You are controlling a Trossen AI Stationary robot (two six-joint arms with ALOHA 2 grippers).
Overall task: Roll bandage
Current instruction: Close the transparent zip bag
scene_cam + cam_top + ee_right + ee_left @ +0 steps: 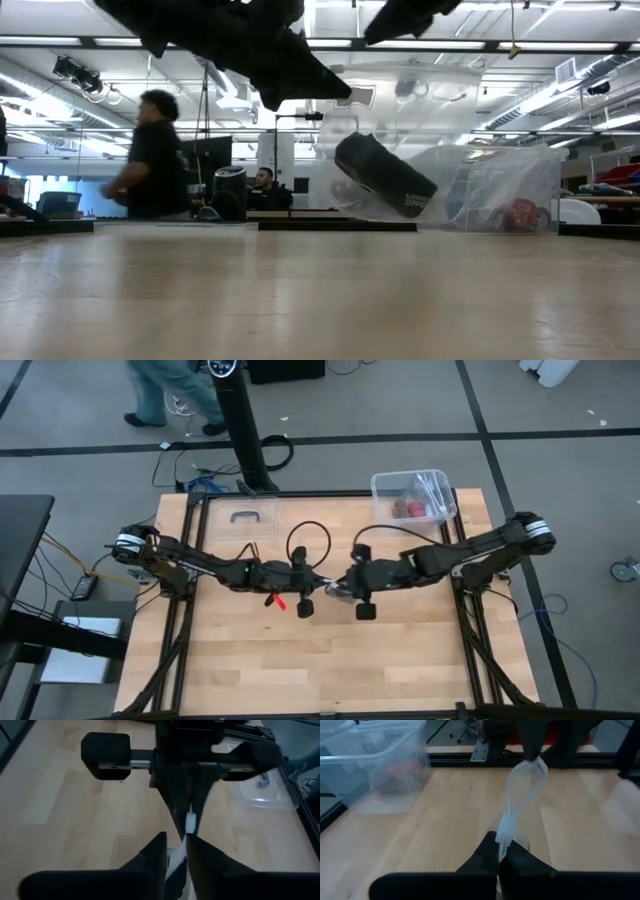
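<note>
Left arm reaches in from the left edge of the high view toward frame centre. Left gripper (318,582) sits just left of centre, above the worktop (330,670); its fingers (487,857) are together, clamped on a clear plastic wrapper (522,790).

The wrapper runs as a thin strip from the left fingers across to the right gripper (340,586), which meets the left one at frame centre. In the right wrist view the right fingers (155,852) stand slightly apart with the pale wrapper end (190,822) between them; whether they pinch it cannot be told.

The bandage (385,175) shows in the low view right of centre as a dark roll, tilted, held clear of the worktop inside the clear wrapper. It hangs below the dark arm parts at the frame top.

A small red item (276,600) is fixed to the left arm near its gripper. A clear lid (242,517) lies at the upper left of the worktop. A clear box (412,498) with reddish contents stands at the upper right. Right arm enters from the right edge.
</note>
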